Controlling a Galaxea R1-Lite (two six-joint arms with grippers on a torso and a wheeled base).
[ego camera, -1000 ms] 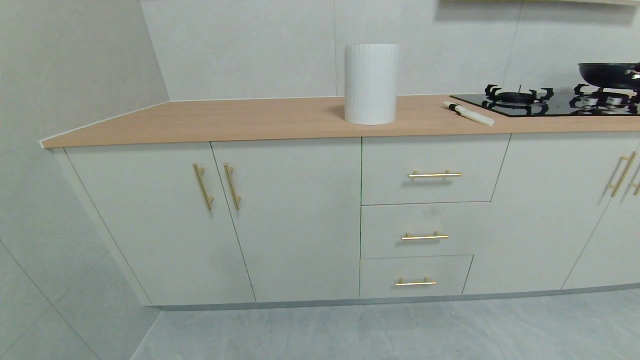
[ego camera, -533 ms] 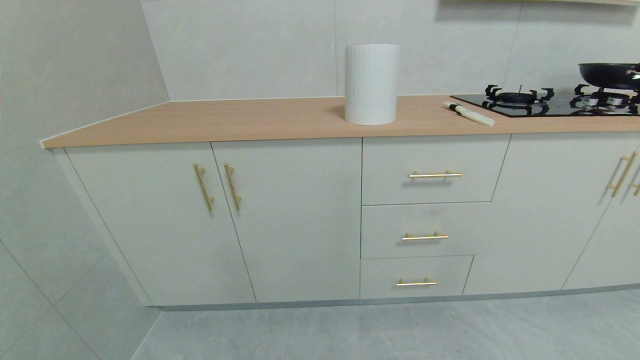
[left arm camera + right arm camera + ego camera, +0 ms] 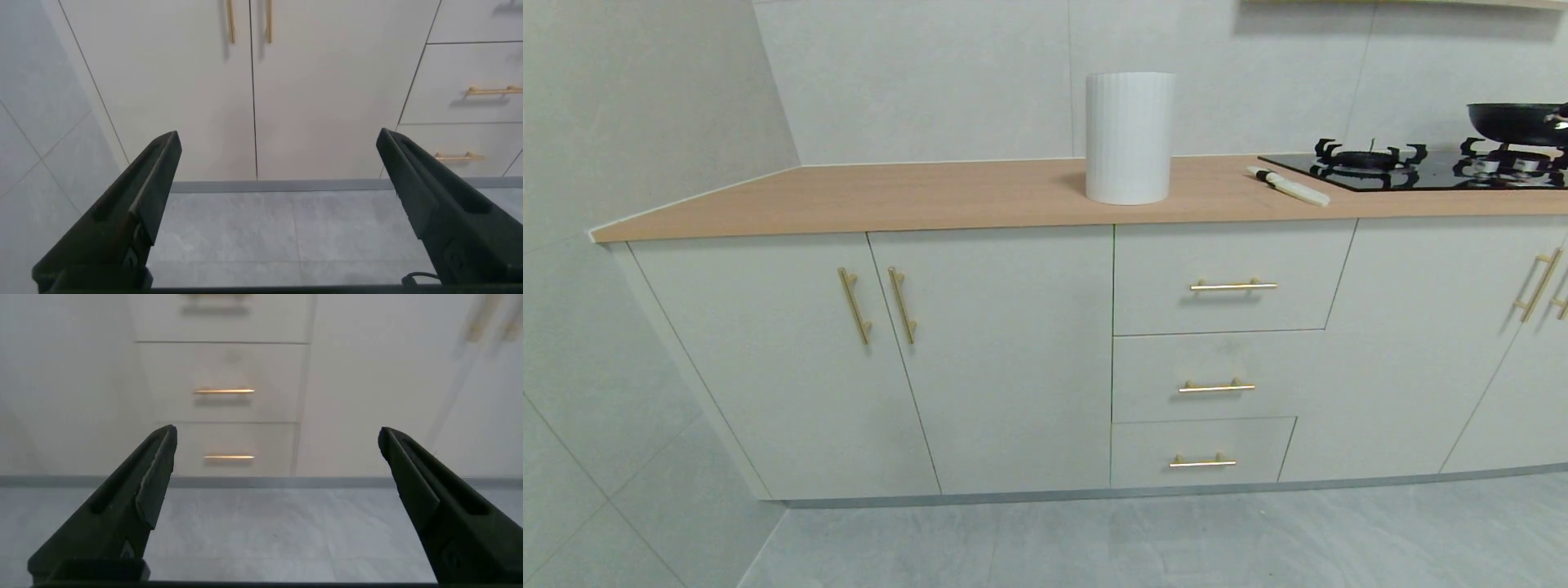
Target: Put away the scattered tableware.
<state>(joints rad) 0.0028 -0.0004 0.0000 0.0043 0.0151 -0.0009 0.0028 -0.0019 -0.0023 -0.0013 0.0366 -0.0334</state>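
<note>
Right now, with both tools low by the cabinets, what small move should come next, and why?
Probably lift the right tool toward the countertop: the cream-handled utensil lies loose there, right of the white ribbed holder, while it and the left tool, both open, face only cabinet fronts.

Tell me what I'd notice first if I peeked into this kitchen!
The tall white ribbed jar stands out first, upright on the wooden counter above the drawers. To its right, a pale utensil lies loose on the counter beside the black stove, where a dark pan sits on a burner.
</note>
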